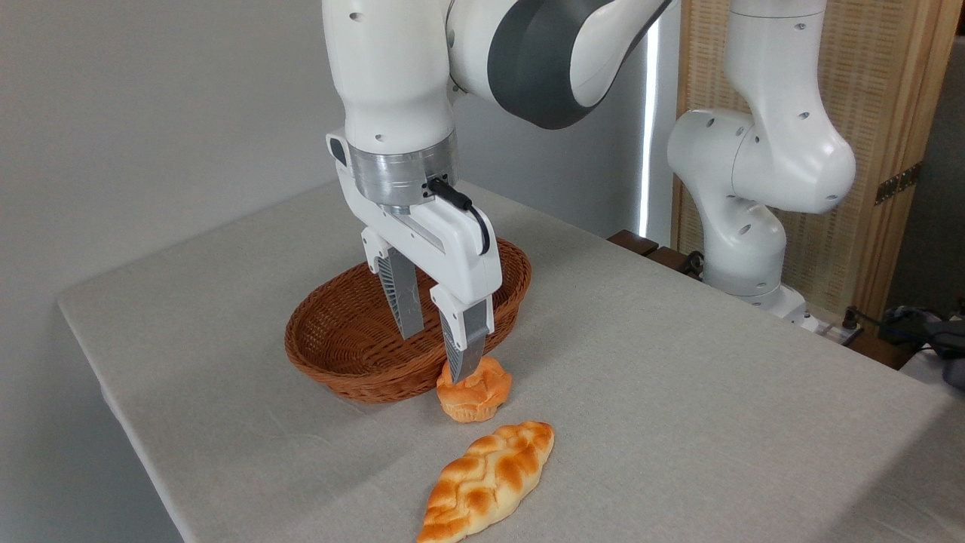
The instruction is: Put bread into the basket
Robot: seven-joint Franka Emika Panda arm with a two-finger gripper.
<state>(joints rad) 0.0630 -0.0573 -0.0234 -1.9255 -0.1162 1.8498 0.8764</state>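
The bread, a small golden-orange bun with a knobbly top, sits on the table just in front of the basket's near rim. The brown wicker basket lies behind it with nothing inside. My gripper hangs over the basket's front right part, open, with nothing between its fingers. The tip of its right finger overlaps the bun's upper left edge in the picture; I cannot tell whether it touches.
A longer braided loaf lies on the grey cloth in front of the bun. The robot's base stands at the back right by a wooden screen. The table's left edge is near the basket.
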